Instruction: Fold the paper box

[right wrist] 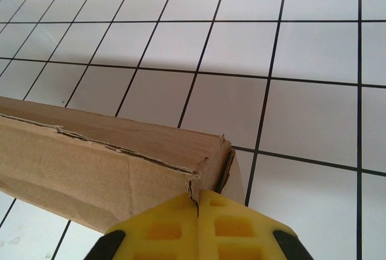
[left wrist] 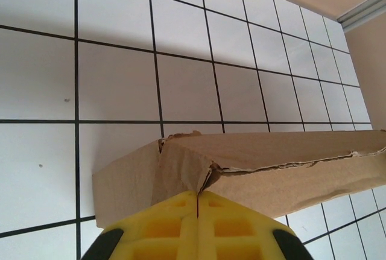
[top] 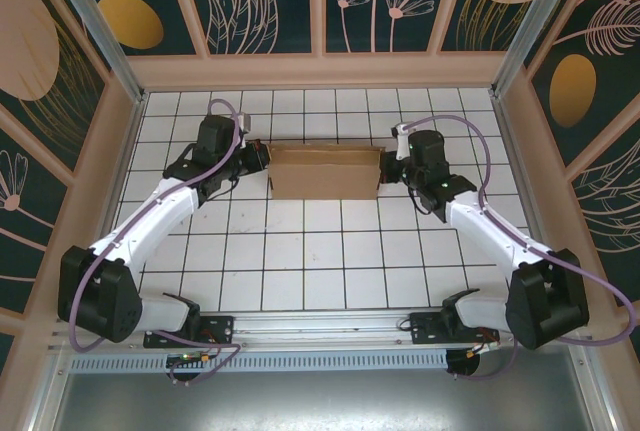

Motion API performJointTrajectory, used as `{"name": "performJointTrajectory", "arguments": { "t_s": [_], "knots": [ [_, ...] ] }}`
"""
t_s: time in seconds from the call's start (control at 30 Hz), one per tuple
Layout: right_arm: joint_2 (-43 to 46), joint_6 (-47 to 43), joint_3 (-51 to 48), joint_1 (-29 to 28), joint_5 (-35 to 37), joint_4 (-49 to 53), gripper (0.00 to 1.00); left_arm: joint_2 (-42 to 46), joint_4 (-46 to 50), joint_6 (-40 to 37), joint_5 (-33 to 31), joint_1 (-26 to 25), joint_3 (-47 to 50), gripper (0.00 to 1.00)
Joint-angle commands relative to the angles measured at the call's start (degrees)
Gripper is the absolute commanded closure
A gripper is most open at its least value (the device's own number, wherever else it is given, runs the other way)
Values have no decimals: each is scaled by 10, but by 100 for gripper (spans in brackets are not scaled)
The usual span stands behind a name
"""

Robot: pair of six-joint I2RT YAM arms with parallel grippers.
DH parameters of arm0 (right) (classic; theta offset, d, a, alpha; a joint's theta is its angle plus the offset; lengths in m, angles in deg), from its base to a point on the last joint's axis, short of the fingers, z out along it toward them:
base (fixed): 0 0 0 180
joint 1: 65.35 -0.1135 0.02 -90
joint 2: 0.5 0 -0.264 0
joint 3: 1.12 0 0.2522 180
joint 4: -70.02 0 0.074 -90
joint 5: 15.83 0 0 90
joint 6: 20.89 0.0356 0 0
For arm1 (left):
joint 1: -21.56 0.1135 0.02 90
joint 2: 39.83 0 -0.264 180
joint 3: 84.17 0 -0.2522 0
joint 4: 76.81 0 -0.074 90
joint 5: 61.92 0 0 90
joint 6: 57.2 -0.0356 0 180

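Left arm [top: 150,226]: rises from its base at the lower left of the top view, then slants up and right to the box's left end.
Right arm [top: 490,236]: mirrors it, rising from the lower right base and slanting up and left to the box's right end.
Left gripper [top: 262,159]: yellow pads [left wrist: 163,227] pressed together, tip against a creased corner of the box. Whether cardboard is nipped in the seam cannot be told.
Right gripper [top: 388,167]: pads together too, tip meeting the opposite end corner, with the same doubt about a pinch.
Paper box [top: 325,172]: just above the centre of the top view, on the white tiled table [top: 300,261], between the two grippers.
Long axis: runs left to right across the frame, one short end facing each gripper.
Edges: the long upper edges look ragged in both wrist views.
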Motion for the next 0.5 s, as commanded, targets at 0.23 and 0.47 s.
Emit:
{"name": "performJointTrajectory", "arguments": {
  "t_s": [0.23,0.47],
  "knots": [
    [-2,5,42,-2,-6,86,99,-10,71,-1,33,-1,-61,100],
    [-12,4,79,-2,-9,124,99,-17,128,-36,9,-1,-85,100]
  ]
}}
